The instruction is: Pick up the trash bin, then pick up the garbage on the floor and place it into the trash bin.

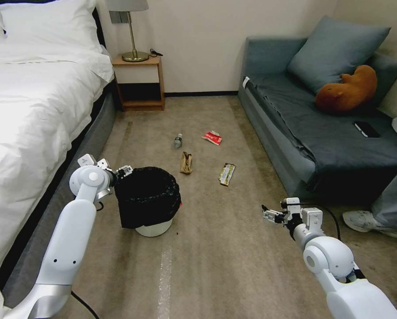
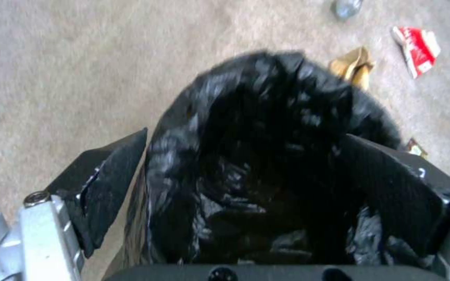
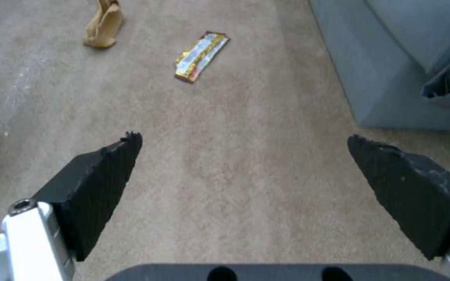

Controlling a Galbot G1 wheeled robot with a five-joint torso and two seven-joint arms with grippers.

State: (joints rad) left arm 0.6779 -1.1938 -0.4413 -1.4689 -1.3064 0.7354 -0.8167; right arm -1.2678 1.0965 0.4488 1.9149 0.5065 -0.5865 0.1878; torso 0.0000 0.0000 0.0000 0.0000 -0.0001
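Risk: left gripper [image 2: 246, 183], jaws wide, straddles trash bin [image 1: 148, 199] rim; thin bag liner could slip. Right gripper [image 3: 243, 171] idle, jaws wide.

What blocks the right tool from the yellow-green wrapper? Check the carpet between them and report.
Nothing visible does. The right tool hangs open above bare carpet, and the yellow-green wrapper lies flat ahead of it with open floor between. The crumpled brown bag sits off to one side, and the sofa edge to the other.
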